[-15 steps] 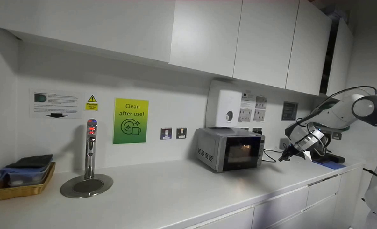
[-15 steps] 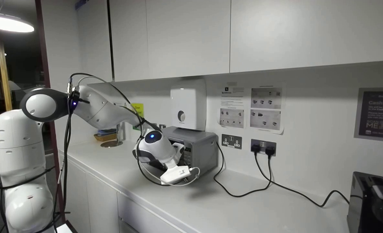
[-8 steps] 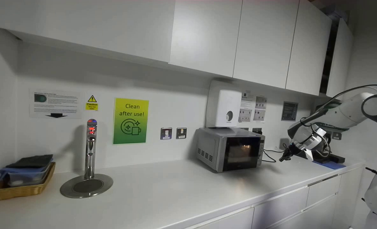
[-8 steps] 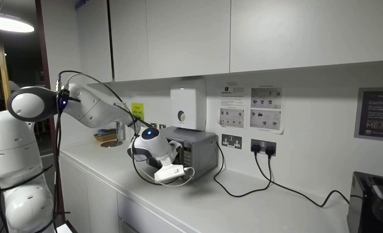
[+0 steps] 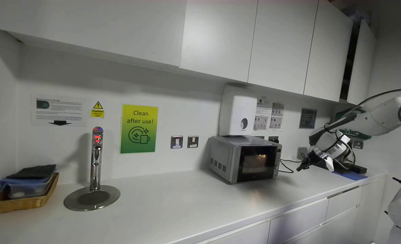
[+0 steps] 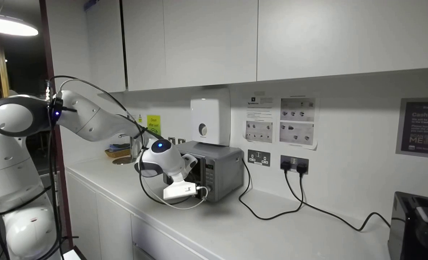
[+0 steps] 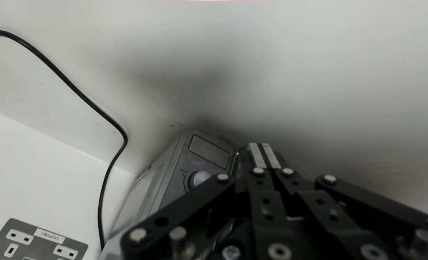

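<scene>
My gripper (image 7: 263, 155) hangs near the microwave (image 5: 243, 159), fingers (image 7: 256, 155) together

Cupboards (image 5: 217, 44) fill the top, upper edges cropped in both exterior views. Counter (image 5: 173, 203) below, also cut off at frame bottom. My arm (image 6: 91, 119) reaches in over it; cropped at the frame edge in both exterior views, so I don't get all of it.

Microwave sits on the counter, dispenser (image 5: 239, 112) on the wall (image 5: 190, 112) just above. In an exterior view my wrist (image 6: 163, 159) hides much of its front, & my gripper too. Wrist view gives only the panel end (image 7: 185, 159); the rest is behind gripper links (image 7: 179, 206) or out of frame.

Blk machine (image 6: 416, 234) cropped R & bottom, can't ID. Blue mat (image 5: 353, 175) partly covered; dark stuff (image 5: 358, 168) on it is mostly behind the arm, v. hard to make out.

Tap (image 5: 96, 162) & basket (image 5: 21, 204) are well apart from the gripper. Poster (image 5: 139, 128) reads "Clean after use!"; notices (image 6: 259, 122) too small to read.

Gripper: in an exterior view I see a gap btwn its tips (image 5: 300, 168) & the microwave, tips above the counter; exact ht hard to judge.

Socket (image 7: 37, 245) cropped at bottom. Cable (image 7: 69, 84) cropped at L, lower end lost behind the microwave. Dial (image 7: 200, 177) part covered by a gripper link. Fingers: side by side, just a thin dark line btwn.
</scene>
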Controlling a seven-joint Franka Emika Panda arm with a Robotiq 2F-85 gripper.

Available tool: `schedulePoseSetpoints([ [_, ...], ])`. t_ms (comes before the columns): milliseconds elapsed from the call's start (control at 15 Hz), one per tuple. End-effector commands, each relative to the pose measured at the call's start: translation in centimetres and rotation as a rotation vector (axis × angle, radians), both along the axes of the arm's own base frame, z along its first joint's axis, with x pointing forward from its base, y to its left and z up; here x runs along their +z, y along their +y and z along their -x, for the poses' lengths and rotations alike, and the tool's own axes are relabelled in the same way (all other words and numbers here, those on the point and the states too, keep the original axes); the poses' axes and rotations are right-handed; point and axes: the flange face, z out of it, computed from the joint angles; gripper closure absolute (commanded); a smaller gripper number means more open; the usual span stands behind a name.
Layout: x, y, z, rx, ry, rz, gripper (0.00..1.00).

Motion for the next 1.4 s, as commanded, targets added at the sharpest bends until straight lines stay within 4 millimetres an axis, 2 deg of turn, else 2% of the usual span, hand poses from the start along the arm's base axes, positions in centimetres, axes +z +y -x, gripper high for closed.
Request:
schedulePoseSetpoints([
  [0, 1.2, 1.6, 1.5, -0.012, -0.020, -0.048, 1.00],
  [867, 4.4, 6.0, 1.8, -0.064, -0.076, -0.144, 1.00],
  [1333, 4.7, 6.1, 1.7, -0.071, -0.101, -0.195, 1.00],
])
